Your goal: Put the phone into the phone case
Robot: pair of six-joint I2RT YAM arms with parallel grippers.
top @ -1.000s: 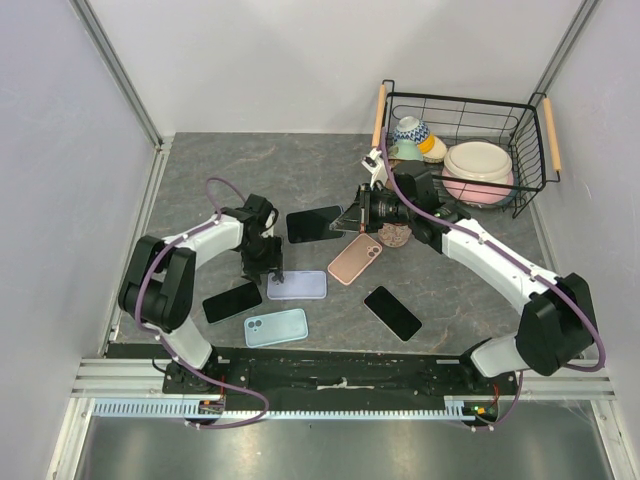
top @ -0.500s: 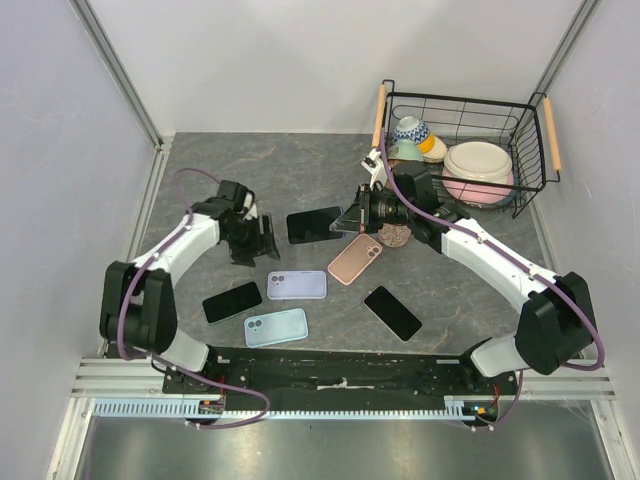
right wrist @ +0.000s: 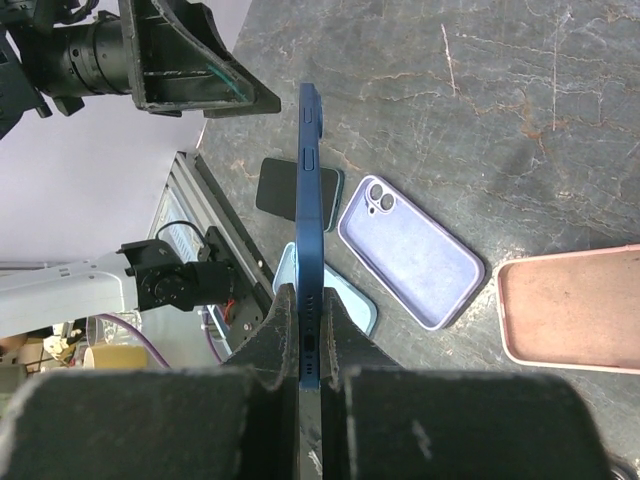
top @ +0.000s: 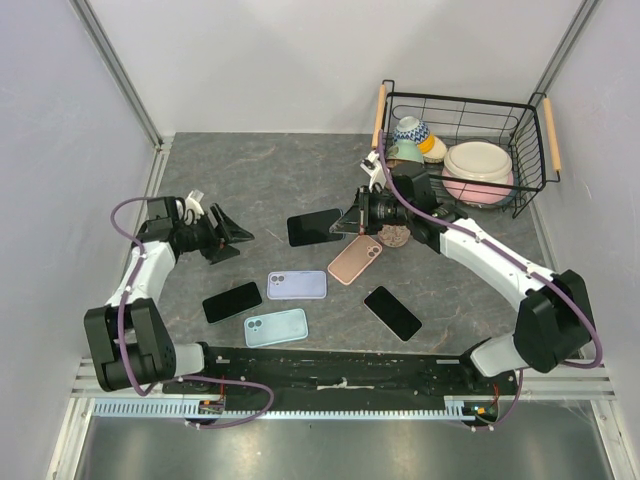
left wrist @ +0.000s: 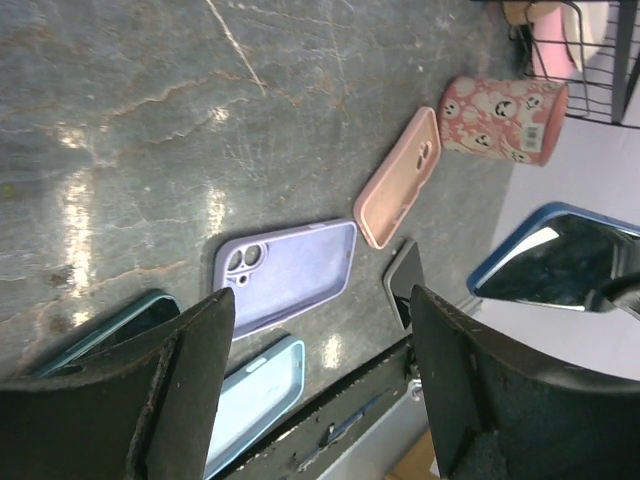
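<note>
My right gripper (top: 350,222) is shut on a blue phone (top: 315,225), holding it by one end, level above the table; in the right wrist view the phone (right wrist: 312,240) shows edge-on between the fingers (right wrist: 275,335). Below it lie three empty cases: a lilac case (top: 297,285) (right wrist: 412,255), a pink case (top: 355,259) and a light blue case (top: 276,327). My left gripper (top: 226,236) stands open and empty at the left of the table, apart from the cases; its wrist view looks across the lilac case (left wrist: 290,275) and pink case (left wrist: 400,180).
Two dark phones lie flat, one at the front left (top: 232,301) and one at the front right (top: 392,313). A pink patterned cup (left wrist: 500,120) stands under my right arm. A wire basket (top: 530,150) with bowls fills the back right corner.
My left arm has swung away from the lilac case to the left side of the table, and its jaws have opened wider. The right arm and the phone have stayed put.
</note>
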